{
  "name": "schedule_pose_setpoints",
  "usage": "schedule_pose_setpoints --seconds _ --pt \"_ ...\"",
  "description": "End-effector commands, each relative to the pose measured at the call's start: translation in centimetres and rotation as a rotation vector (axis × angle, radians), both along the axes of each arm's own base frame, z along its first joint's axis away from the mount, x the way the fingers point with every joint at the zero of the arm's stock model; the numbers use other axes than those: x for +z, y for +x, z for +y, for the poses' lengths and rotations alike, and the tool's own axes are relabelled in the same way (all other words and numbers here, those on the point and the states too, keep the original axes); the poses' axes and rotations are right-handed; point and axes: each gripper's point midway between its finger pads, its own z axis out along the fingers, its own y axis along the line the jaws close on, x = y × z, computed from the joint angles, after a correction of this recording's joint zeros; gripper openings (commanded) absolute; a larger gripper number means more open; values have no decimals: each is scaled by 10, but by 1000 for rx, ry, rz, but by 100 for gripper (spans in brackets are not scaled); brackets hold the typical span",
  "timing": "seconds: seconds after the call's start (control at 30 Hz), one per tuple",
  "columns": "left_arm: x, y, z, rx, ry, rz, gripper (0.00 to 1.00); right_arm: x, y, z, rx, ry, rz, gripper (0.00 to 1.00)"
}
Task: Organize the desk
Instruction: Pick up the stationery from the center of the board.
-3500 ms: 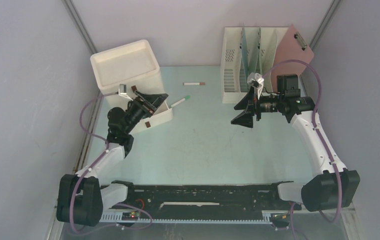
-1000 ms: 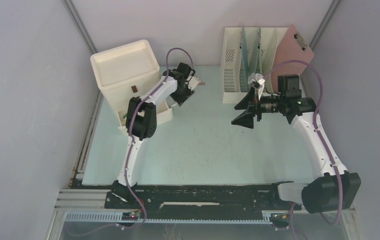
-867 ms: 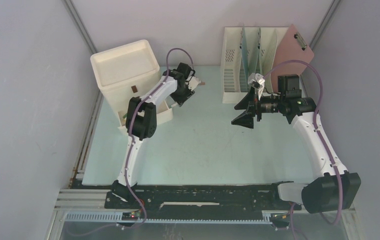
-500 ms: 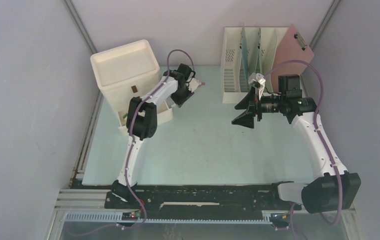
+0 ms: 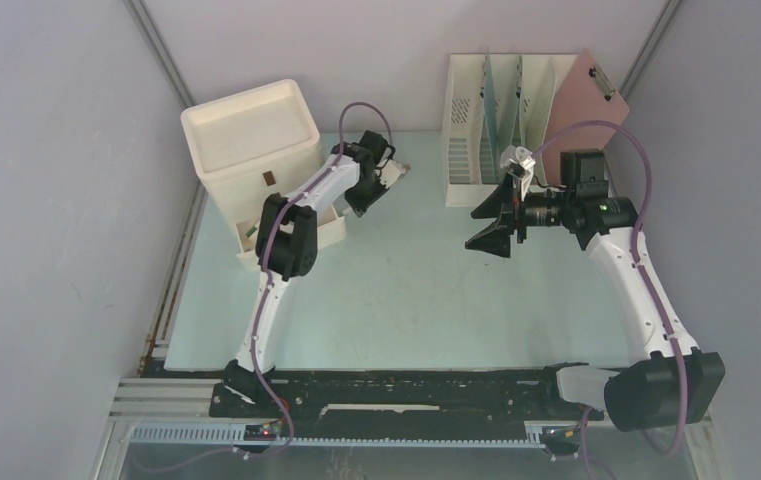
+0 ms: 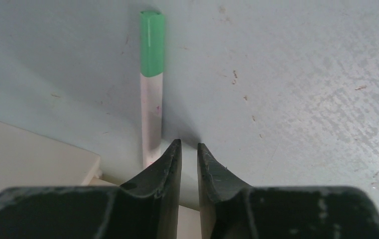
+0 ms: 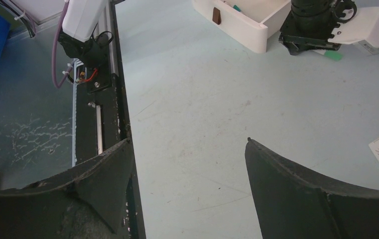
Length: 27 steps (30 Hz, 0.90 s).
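Note:
The pale mint desk [image 5: 406,290] carries a white marker whose brown cap [image 5: 403,166] pokes out to the right of my left gripper [image 5: 388,178] at the back. In the left wrist view that gripper [image 6: 188,144] has its jaws drawn to a narrow slit, with no marker in it. A green-capped marker [image 6: 151,89] lies on the desk just left of the jaws, outside them. My right gripper [image 5: 474,228] hovers over the desk's right half, wide open and empty [image 7: 188,140].
A cream drawer unit [image 5: 251,140] stands at the back left with its lower drawer [image 5: 321,230] pulled out beside the left arm. A slotted file rack [image 5: 501,110] and pink clipboard [image 5: 586,100] stand at the back right. A black rail [image 5: 396,385] runs along the front edge.
The left arm has swung from the open drawer to the white marker at the back. Its jaws have narrowed since then and are now opening. The right arm has barely shifted.

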Motion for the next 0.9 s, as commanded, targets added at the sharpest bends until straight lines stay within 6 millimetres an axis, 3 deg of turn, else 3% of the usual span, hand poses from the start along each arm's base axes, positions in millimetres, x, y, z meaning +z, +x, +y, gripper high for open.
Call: schedule_pose_setpoints --seconds 0.0,0.13,0.27,0.57,0.87 --pt "59 26 -4 16 -28 -181 24 7 -7 -1 13 13 -26 89" --pt "89 40 -1 46 -29 -296 40 7 -7 0 15 14 -25 89" --pt "90 47 6 -2 21 -318 61 10 -8 -1 13 18 -31 89" --pt "60 47 7 -137 55 -243 54 13 -10 -3 17 33 -32 90" --pt "19 31 11 -248 86 -113 51 18 -12 -5 12 39 -47 89"
